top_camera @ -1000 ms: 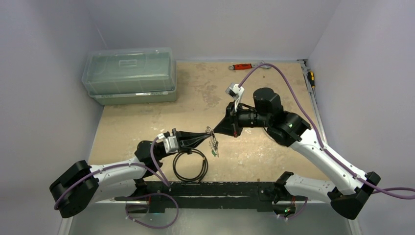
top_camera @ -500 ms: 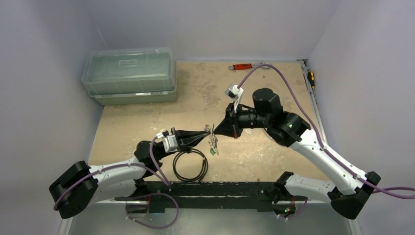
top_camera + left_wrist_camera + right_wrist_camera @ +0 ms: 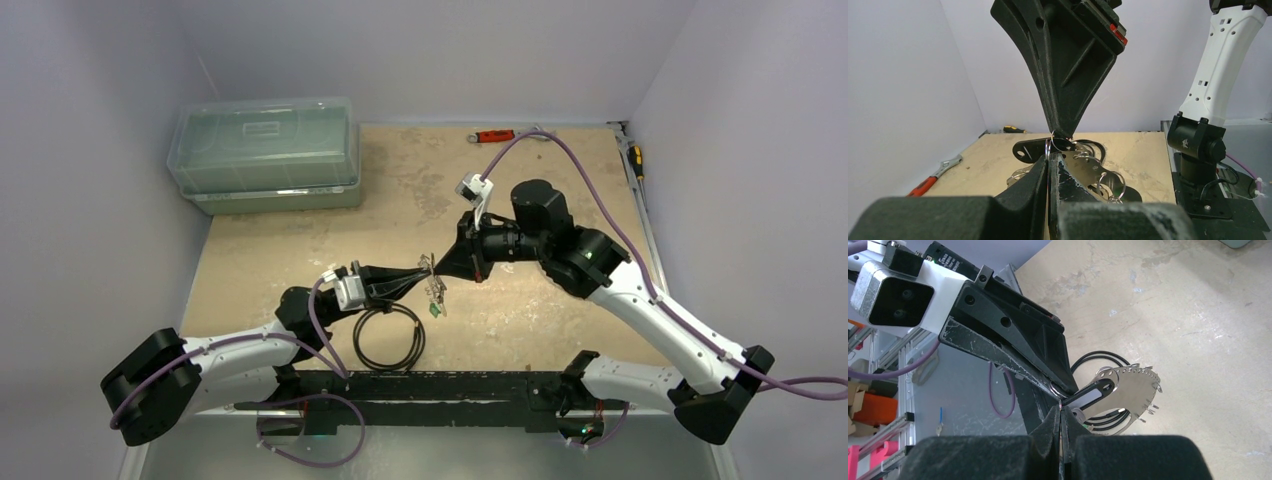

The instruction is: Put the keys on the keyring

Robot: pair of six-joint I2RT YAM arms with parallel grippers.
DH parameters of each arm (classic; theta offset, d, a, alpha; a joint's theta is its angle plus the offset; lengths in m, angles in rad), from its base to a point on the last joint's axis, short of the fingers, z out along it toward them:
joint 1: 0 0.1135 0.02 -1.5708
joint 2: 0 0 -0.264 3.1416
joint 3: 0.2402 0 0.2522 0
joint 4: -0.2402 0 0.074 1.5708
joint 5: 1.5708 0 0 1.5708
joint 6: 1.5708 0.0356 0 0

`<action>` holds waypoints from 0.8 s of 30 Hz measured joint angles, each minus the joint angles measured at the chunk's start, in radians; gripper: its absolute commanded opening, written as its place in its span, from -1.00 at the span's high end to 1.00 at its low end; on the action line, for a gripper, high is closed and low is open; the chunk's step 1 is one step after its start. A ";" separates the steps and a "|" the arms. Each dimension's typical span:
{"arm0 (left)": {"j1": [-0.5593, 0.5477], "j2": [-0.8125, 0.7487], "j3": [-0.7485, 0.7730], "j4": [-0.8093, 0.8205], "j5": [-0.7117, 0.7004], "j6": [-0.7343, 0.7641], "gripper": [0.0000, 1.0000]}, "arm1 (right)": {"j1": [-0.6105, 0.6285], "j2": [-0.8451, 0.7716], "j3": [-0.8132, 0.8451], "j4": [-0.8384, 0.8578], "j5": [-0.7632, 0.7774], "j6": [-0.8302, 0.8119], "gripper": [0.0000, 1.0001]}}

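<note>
My left gripper [image 3: 424,270] and right gripper [image 3: 438,265] meet tip to tip above the middle of the table. Both are shut on the thin silvery keyring [image 3: 1049,146], which also shows in the right wrist view [image 3: 1060,401]. The keys [image 3: 436,292] hang from it in a bunch, with a small green piece [image 3: 436,310] at the bottom. In the left wrist view I see a black tag [image 3: 1030,149] and a silvery plate [image 3: 1093,169] with small rings. The right wrist view shows the black tag [image 3: 1091,394] and a toothed silvery plate [image 3: 1135,390].
A round black cable coil [image 3: 390,337] lies on the table under the left gripper. A clear lidded plastic box [image 3: 265,150] stands at the back left. A red-handled wrench [image 3: 495,135] lies at the back edge. A yellow-and-black screwdriver [image 3: 635,160] lies at the right wall.
The right arm's wrist has shifted slightly left, toward the left gripper. Both grippers stay shut at the ring, and the key bunch hangs in the same place.
</note>
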 measured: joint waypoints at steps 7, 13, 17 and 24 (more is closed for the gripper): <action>0.000 0.002 0.000 -0.005 0.002 0.000 1.00 | 0.000 0.010 0.005 0.000 0.021 0.000 1.00; 0.000 0.001 0.000 -0.005 0.002 0.000 1.00 | 0.004 0.010 0.007 0.000 0.026 0.000 1.00; 0.000 0.000 0.000 -0.006 0.001 0.000 1.00 | 0.005 0.010 0.007 0.000 0.031 0.000 1.00; 0.000 0.007 0.002 -0.006 0.003 -0.001 1.00 | 0.005 0.010 0.007 0.000 0.031 0.000 1.00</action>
